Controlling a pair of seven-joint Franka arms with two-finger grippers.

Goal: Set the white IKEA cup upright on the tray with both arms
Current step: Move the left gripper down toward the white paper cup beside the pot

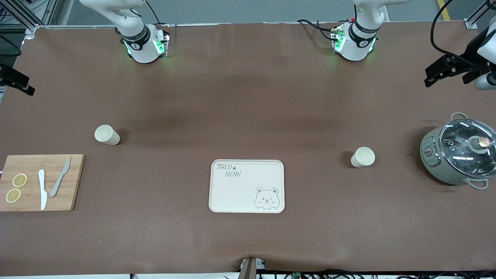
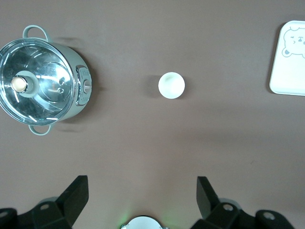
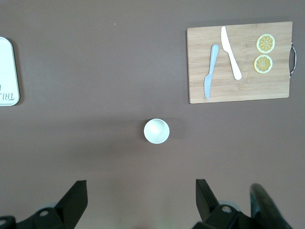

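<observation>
Two white cups stand upright on the brown table. One cup (image 1: 363, 157) is toward the left arm's end, beside the tray; it also shows in the left wrist view (image 2: 171, 85). The other cup (image 1: 107, 135) is toward the right arm's end and shows in the right wrist view (image 3: 157, 131). The cream tray (image 1: 247, 186) with the bear drawing lies bare between them, nearer the front camera. My left gripper (image 2: 142, 183) is open and empty, high over its end of the table (image 1: 431, 79). My right gripper (image 3: 141, 186) is open and empty, high over the other end (image 1: 26, 89).
A grey pot with a glass lid (image 1: 459, 153) stands at the left arm's end, beside the nearer cup. A wooden cutting board (image 1: 40, 182) with two knives and two lemon slices lies at the right arm's end.
</observation>
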